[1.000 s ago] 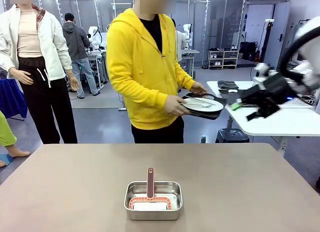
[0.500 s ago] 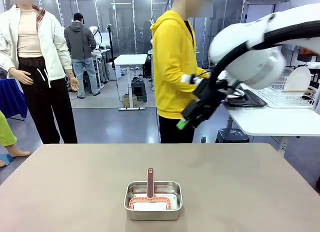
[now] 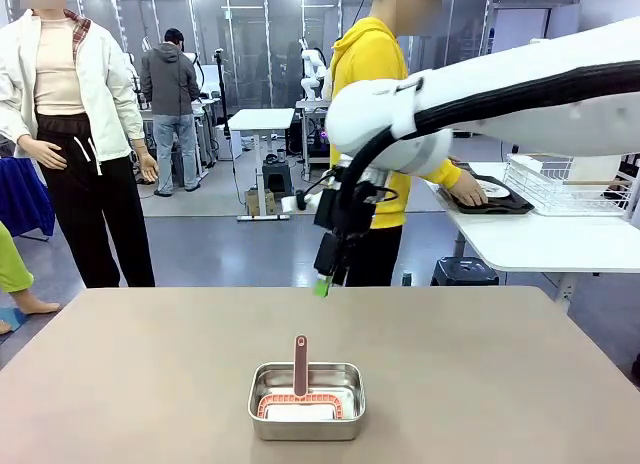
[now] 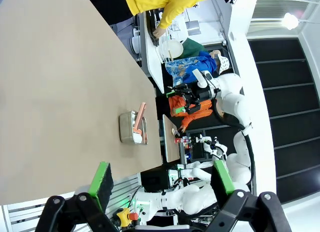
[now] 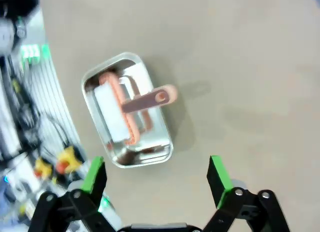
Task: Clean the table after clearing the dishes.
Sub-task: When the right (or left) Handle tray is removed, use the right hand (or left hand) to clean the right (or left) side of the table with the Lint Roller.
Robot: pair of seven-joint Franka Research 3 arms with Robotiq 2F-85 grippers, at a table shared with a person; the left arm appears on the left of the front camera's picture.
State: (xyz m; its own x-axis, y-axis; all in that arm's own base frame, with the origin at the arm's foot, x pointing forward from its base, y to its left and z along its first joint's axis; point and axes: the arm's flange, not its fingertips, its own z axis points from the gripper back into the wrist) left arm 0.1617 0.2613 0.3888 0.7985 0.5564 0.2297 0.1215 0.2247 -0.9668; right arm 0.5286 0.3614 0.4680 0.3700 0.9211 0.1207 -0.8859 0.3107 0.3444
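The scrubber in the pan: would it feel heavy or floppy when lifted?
The scrubber looks like thin plastic, so probably light. Its handle stands upright and straight, suggesting it is stiff. The shiny pan seems light and may slide if the scrubber snags it.

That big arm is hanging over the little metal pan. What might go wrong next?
The open right gripper hangs apart from the upright pink handle; a misjudged descent might knock it over instead of grasping it. The steel pan looks loose on the table, so a bump might slide it.
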